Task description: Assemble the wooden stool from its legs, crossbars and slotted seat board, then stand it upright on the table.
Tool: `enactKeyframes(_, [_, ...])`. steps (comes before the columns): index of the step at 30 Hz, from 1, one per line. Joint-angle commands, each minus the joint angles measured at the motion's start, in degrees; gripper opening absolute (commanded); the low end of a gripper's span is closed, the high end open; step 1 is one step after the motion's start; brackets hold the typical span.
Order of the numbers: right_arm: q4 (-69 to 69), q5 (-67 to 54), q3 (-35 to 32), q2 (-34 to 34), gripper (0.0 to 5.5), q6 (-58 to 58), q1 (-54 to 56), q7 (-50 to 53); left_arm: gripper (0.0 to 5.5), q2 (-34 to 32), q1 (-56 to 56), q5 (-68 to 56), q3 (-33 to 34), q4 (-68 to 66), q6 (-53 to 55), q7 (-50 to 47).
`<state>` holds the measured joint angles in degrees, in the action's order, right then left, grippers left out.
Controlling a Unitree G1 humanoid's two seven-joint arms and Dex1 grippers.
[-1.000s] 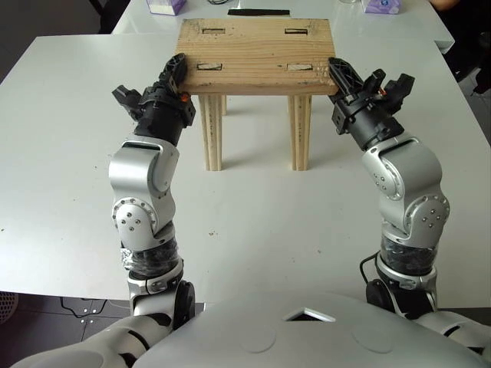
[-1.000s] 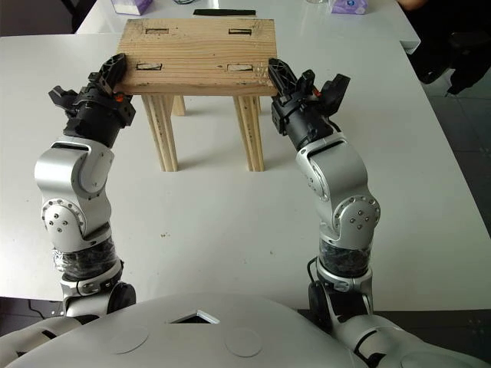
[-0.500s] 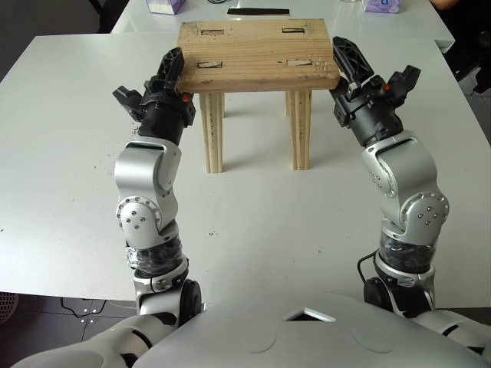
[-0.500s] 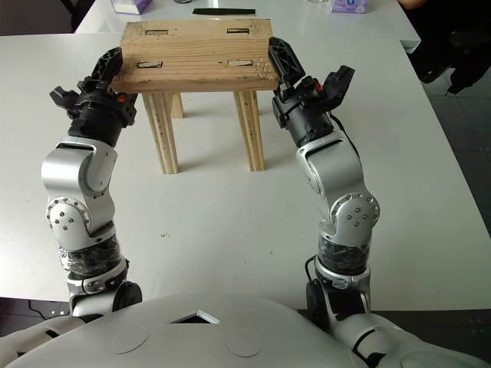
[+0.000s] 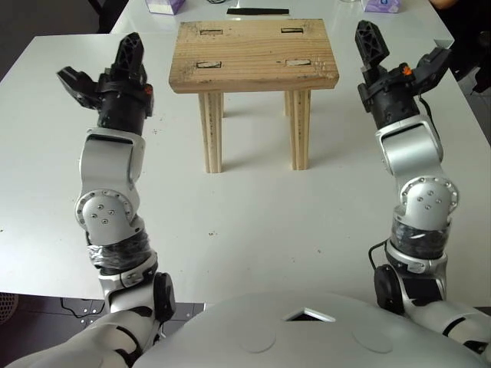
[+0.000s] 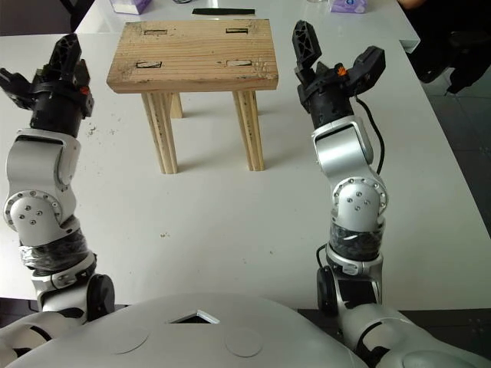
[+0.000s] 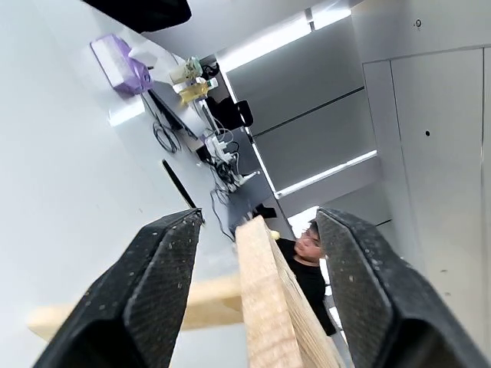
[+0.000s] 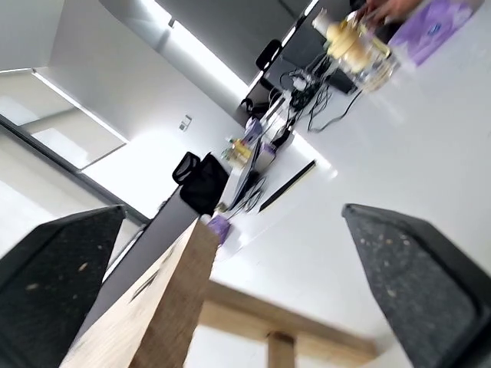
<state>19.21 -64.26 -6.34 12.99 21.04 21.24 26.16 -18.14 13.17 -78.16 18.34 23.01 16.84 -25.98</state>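
Note:
The assembled wooden stool [image 5: 253, 55] stands upright on the white table [image 5: 253, 222], its slotted seat board on top and its legs [image 5: 211, 134] on the tabletop. My left gripper [image 5: 100, 65] is open and held to the left of the seat, apart from it. My right gripper [image 5: 400, 50] is open to the right of the seat, also clear of the wood. In the left wrist view the seat edge [image 7: 268, 307] appears beyond the spread black fingers [image 7: 161, 291]. The right wrist view shows the seat edge [image 8: 153, 314] likewise, farther off.
Two purple tissue boxes [image 5: 165, 6] [image 5: 381, 6] and a flat black strip [image 5: 258, 12] lie on the far table behind the stool. A bottle [image 8: 353, 42] and cables sit there too. Bare tabletop lies in front of the stool.
Both grippers have let go of the seat's sides, opened wider and swung outward and away from the stool. The stool stays standing where it was.

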Motion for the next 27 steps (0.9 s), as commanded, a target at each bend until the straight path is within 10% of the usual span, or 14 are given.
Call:
enactKeyframes(1, [-6.16, 15.59, 0.34, 5.32, 5.21, -0.99, 4.52, -3.05, 2.75, -10.04, -0.78, 24.25, -2.57, -5.4, 0.08, 3.32])
enactKeyframes(11, [-21.84, 55.48, 18.7, 3.09, 5.21, -8.37, 0.07, 0.2, 2.75, -0.59, -3.75, 55.96, -15.17, -22.71, -8.99, 3.46])
enactKeyframes(19, [-28.94, 63.31, 18.19, -7.73, 5.21, -11.37, -2.36, 1.45, 2.75, 6.66, -3.98, 63.59, -15.05, -27.75, -11.65, 6.23])
enactKeyframes(27, [-27.28, 66.99, 15.07, -10.01, 4.1, -11.5, -4.38, -1.73, 2.75, 7.34, -0.96, 66.33, -13.14, -28.77, -10.13, 11.12])
